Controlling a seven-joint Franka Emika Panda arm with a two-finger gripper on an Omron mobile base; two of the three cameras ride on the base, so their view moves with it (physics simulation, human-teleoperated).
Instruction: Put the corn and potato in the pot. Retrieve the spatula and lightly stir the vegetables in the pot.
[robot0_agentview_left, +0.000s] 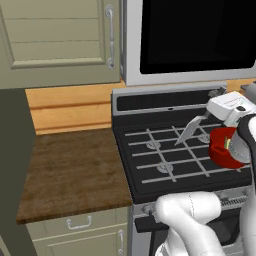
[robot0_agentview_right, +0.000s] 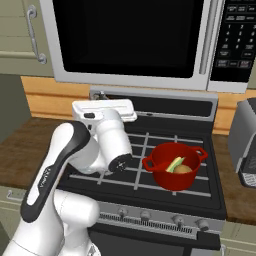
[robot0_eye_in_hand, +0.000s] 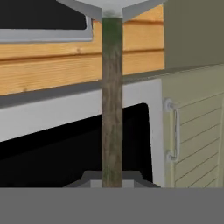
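pot (robot0_agentview_right: 176, 172): red one, sitting on the stove (robot0_agentview_right: 150, 150) grates, lower right of the right base view
corn (robot0_agentview_right: 174, 164): already in the pot, leaning on the inside wall
potato (robot0_agentview_right: 183, 169): in there too, right next to the corn
spatula (robot0_agentview_left: 189, 131): up in the air over the burners, blade pointing down-left, just left of the pot in the left base view
pincer (robot0_eye_in_hand: 112, 181): clamped shut on the spatula's handle, which runs straight up the middle of the hand view
done: both veggies loaded, spatula picked up
left: I'd say just getting the blade into the pot and giving it a gentle stir
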